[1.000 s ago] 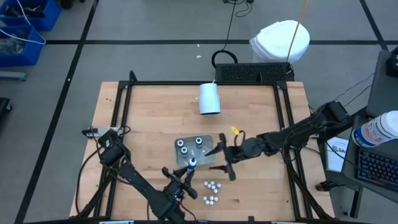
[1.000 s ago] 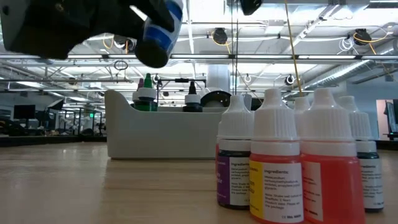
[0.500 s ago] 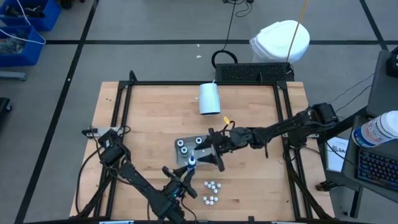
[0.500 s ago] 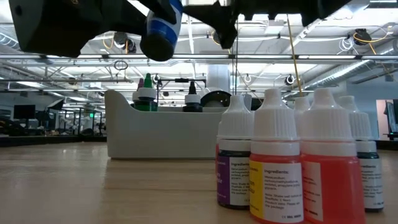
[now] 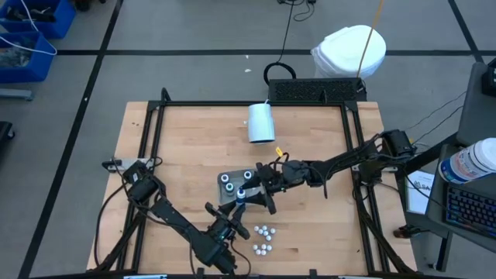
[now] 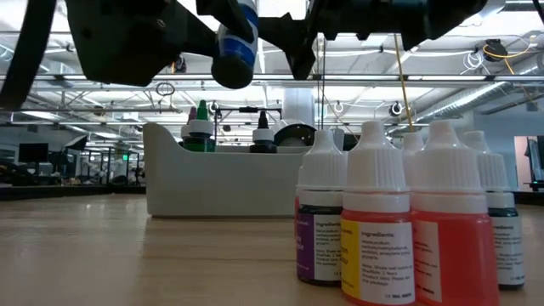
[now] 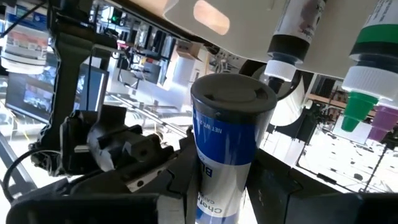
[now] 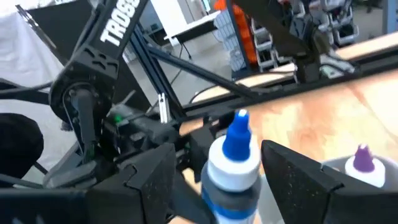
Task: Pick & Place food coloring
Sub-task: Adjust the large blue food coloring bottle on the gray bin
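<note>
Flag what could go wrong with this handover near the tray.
1. The left gripper holds the blue bottle in the air; the right gripper straddles it with jaws open. If left lets go before right closes, it likely drops.
2. The white tray and its bottles sit just beside both grippers; a swing could knock them.

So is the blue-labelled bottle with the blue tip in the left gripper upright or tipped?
Upright. The blue-labelled bottle stands tip-up between the left gripper fingers, lifted clear of the table in the low view.
</note>
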